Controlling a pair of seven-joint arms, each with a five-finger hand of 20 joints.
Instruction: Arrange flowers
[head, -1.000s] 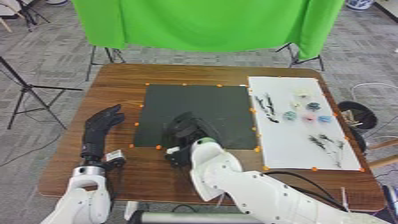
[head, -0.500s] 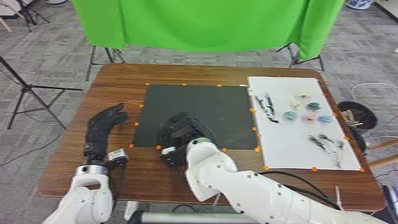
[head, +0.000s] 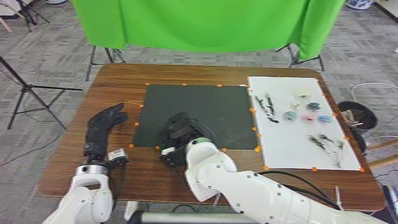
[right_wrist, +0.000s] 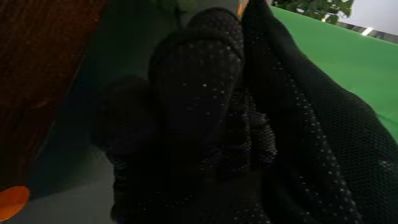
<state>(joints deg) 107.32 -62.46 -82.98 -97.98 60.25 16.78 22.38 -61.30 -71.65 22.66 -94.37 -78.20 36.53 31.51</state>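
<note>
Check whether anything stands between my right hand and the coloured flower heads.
Nothing upright is visible between the right hand and the flower heads. Lying flat, the dark sprigs on the white sheet are roughly in between, so a low sweep might brush them.

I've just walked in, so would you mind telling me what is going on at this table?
A two-armed robot is at work on arranging flowers. Its right hand is over the near part of the black mat; whether it holds anything, I cannot tell. The left hand is open, off to the mat's left. Small flower heads and dark sprigs lie on the white sheet at the right.
</note>
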